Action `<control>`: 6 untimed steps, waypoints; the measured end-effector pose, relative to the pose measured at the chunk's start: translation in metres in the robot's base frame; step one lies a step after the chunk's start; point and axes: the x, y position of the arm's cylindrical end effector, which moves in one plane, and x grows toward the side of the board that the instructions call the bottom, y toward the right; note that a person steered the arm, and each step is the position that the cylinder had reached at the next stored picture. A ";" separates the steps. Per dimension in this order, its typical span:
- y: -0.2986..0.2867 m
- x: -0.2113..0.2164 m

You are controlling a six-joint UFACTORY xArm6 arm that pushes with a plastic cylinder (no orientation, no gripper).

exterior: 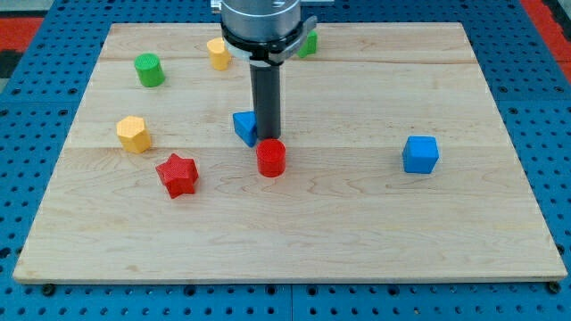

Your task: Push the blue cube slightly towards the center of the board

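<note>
Currently the blue cube (420, 154) sits on the view's right half of the tabletop (357, 223), roughly mid-height, alone, well apart from every other block and from my tip.

My tip (268, 139) is down near the middle of the tabletop, well to the view's left of the blue cube. Tool state: it's a plain dark rod, no jaws to open or close, and it has hold of nothing. The very end of the rod is partly masked by the red cylinder (271, 158), which stands just below it in the view; can't tell if they touch. Just to the view's left of the rod is a second blue block (244, 127), shape unclear because the rod covers part of it; it looks to be right against the rod.

Further out, view's left:
- red star (177, 174), lower left of the red cylinder, apart from it
- yellow block (133, 134), hexagonal-looking, above-left of the star
- green cylinder (149, 69) near the top left
- another yellow block (219, 53) at the top, just left of the arm's grey head (260, 22)

A green block (308, 43) pokes out at the top, right of the arm head, mostly hidden, shape not readable.

Around the tabletop: blue perforated base (27, 134).
</note>
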 end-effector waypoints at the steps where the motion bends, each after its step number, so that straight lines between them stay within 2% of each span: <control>1: 0.052 -0.023; 2: 0.124 -0.044; 4: 0.288 -0.027; 5: 0.289 0.037; 6: 0.255 0.053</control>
